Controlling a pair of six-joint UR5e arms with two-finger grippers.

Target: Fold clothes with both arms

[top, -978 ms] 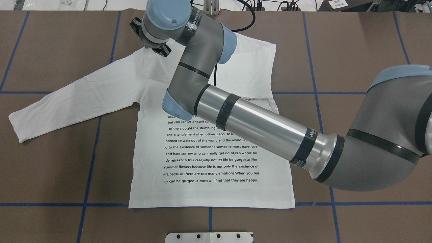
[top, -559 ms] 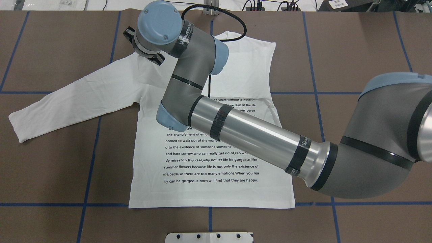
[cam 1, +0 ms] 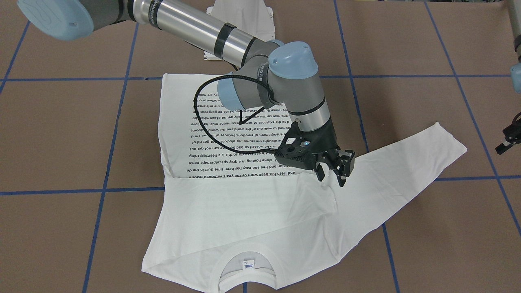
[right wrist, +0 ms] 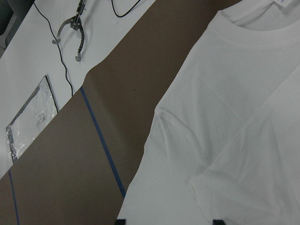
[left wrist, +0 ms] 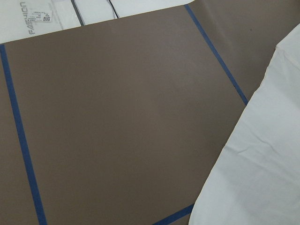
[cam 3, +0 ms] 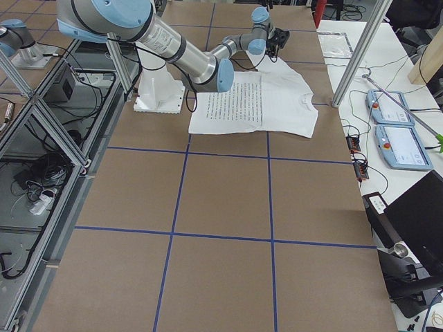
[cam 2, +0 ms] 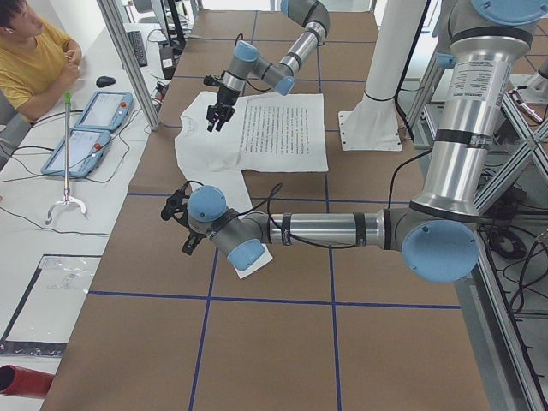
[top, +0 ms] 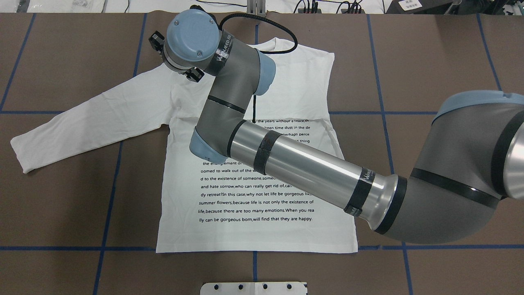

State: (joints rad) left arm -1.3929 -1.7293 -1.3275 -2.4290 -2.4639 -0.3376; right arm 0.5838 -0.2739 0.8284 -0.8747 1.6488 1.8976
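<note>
Left gripper [cam 2: 178,224] is seen hanging just beyond the cuff [top: 22,155], out at 9 o'clock of the overhead layout, over bare table [top: 61,205]. It is opened wide, and no cloth is held, since the cuff lies flat and apart from it. From there the outstretched sleeve [top: 94,119] is spread toward the T-shirt [top: 254,229], which is laid flat, print upward, with the collar [cam 1: 246,268] at 12 and the hem at 6. At 11 o'clock, over the seam where sleeve meets body, the right gripper [cam 1: 331,177] is poised with fingers well apart and empty; contact with the cloth cannot be confirmed. At 3 o'clock no sleeve is stretched out, and that side appears already turned in. The left gripper alone is judged to be stationed at the sleeve's cuff end so that it can be lifted and folded across.
</note>
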